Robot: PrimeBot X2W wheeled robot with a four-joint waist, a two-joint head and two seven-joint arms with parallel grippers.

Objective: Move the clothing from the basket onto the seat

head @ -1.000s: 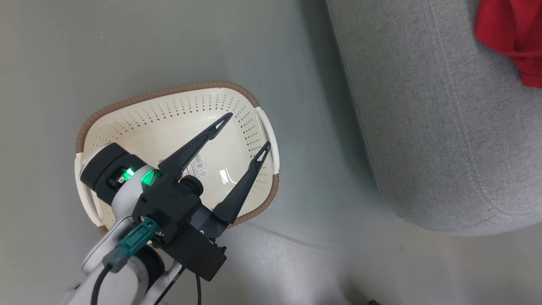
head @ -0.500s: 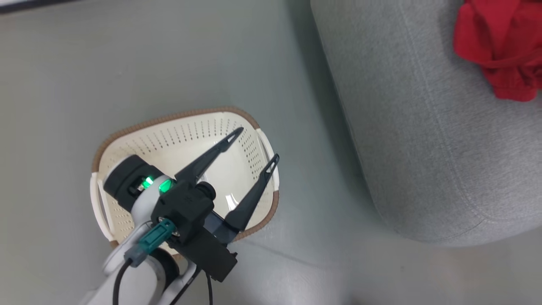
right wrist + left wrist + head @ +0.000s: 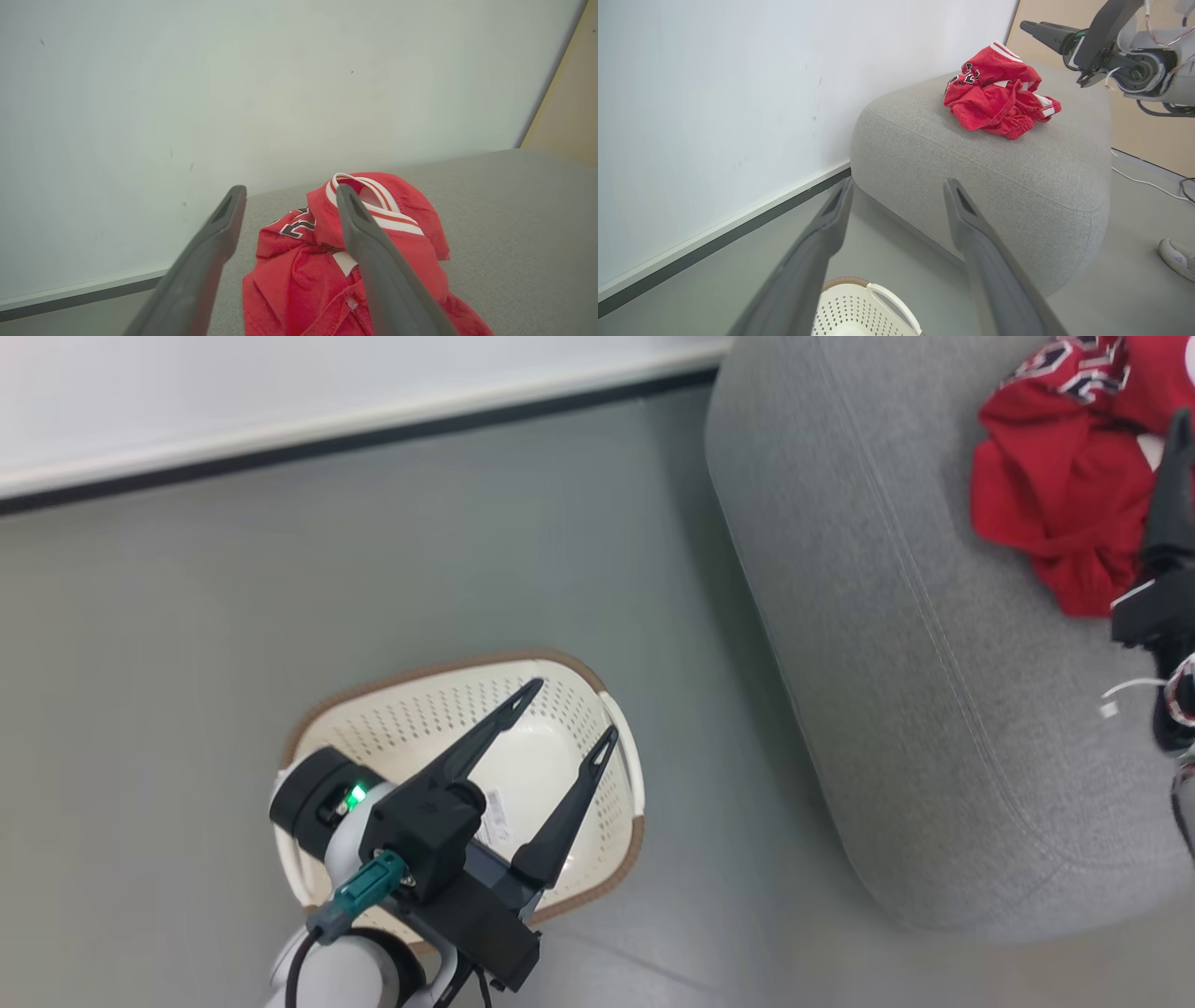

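The red clothing [image 3: 1055,495] lies in a crumpled heap on the grey seat [image 3: 887,616], white trim and numerals showing. Seen along my right wrist, my right gripper [image 3: 290,189] stands open just above the clothing [image 3: 327,261], with nothing between its fingers. At the head view's right edge, one dark right finger [image 3: 1172,495] rises beside the heap. On the floor to the left sits the cream basket [image 3: 439,667], its label sticker bare on the bottom. My left gripper [image 3: 571,712] hangs open over it, holding nothing. The left wrist view shows the basket [image 3: 859,303] below and the seat [image 3: 994,172] beyond.
A white wall with a dark baseboard [image 3: 373,425] runs behind the grey floor. A person's shoe [image 3: 1178,256] and a white cable [image 3: 1143,182] lie on the floor right of the seat, in front of a tan panel [image 3: 1148,130].
The head camera has swung up, bringing the wall into view. More of the red heap shows, and my right gripper has come in at the right edge. The left gripper stays open over the basket.
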